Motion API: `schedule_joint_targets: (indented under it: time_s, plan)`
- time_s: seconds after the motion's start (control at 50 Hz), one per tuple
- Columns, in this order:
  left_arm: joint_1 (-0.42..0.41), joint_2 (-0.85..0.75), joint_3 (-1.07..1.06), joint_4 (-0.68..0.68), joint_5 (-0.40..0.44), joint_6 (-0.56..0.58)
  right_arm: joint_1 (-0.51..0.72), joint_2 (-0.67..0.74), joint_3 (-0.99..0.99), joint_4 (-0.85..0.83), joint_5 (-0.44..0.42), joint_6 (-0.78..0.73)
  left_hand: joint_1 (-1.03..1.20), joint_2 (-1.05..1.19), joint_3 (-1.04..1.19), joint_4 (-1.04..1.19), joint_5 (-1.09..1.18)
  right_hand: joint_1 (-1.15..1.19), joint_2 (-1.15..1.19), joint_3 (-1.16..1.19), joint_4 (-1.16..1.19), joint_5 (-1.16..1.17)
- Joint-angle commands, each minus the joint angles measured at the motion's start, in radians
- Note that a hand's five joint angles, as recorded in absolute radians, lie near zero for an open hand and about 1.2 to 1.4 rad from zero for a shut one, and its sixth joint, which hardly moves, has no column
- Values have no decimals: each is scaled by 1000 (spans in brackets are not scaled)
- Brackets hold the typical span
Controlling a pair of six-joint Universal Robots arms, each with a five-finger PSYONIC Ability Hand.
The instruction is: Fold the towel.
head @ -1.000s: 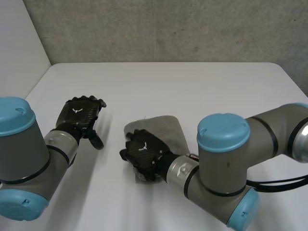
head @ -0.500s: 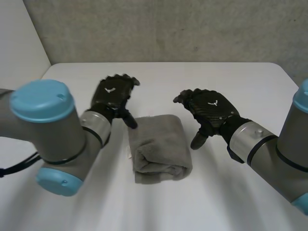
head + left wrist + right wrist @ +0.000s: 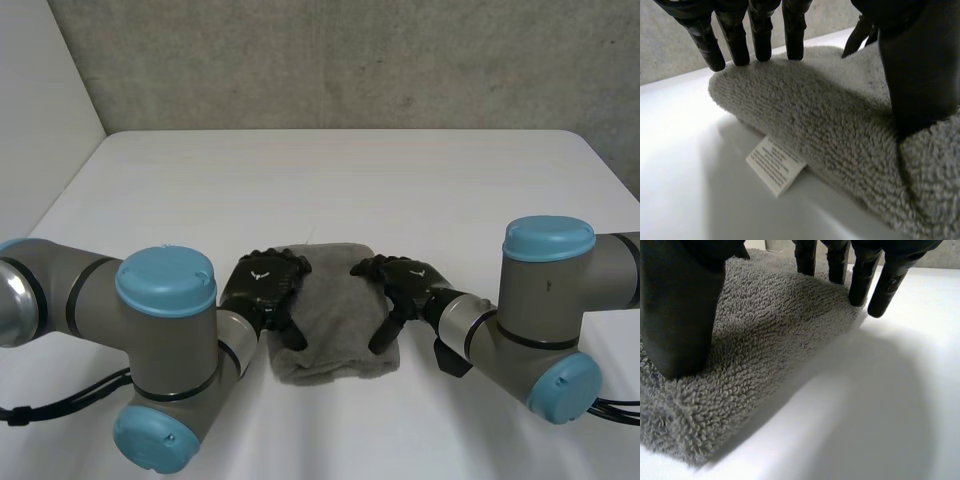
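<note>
Folded grey towel (image 3: 335, 325) lies on the white table (image 3: 330, 180), between the arms. Left hand (image 3: 262, 290) presses its left edge, right hand (image 3: 405, 280) its right edge, fingers straight, gripping nothing (probably flattening the fold).

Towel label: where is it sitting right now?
In the left wrist view, the white label sticks out from under the folded towel's edge onto the table, under the left hand's palm.
</note>
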Motion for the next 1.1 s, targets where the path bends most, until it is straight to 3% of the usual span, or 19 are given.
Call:
schedule_joint_targets:
  time_s: [0.02, 0.08, 0.34, 0.44, 0.48, 0.6, 1.1]
  plan:
    - [5, -17, 0, -3, -1, 1, 5, -43, 13, 8, 32, -88, -94, -62, -51, -59, -39, -65, -78, -43, -76, -63]
    - [6, -5, 3, -3, -1, -2, 5, -116, 27, 8, 54, -102, -97, -65, -51, -59, -42, -65, -78, -43, -76, -63]
    - [71, 334, 20, -3, -9, -25, -25, -418, -21, 19, 121, -127, -73, -41, -51, -59, -18, -65, -78, -43, -76, -63]
    - [129, 426, 55, -49, -10, -45, -38, -501, -57, 22, 232, -162, -59, -26, -51, -59, -3, -65, -78, -43, -76, -63]
    - [162, 444, 90, -142, -12, -55, -47, -530, -57, 22, 284, -165, -73, -41, -51, -59, -18, -65, -78, -43, -76, -63]
    - [209, 452, 136, -259, -12, -92, -62, -536, -53, 37, 292, -166, -94, -62, -51, -59, -39, -65, -78, -43, -76, -63]
    - [213, 458, 136, -261, -12, -88, -84, -535, -59, 94, 284, -153, -97, -65, -51, -59, -42, -65, -78, -43, -76, -63]
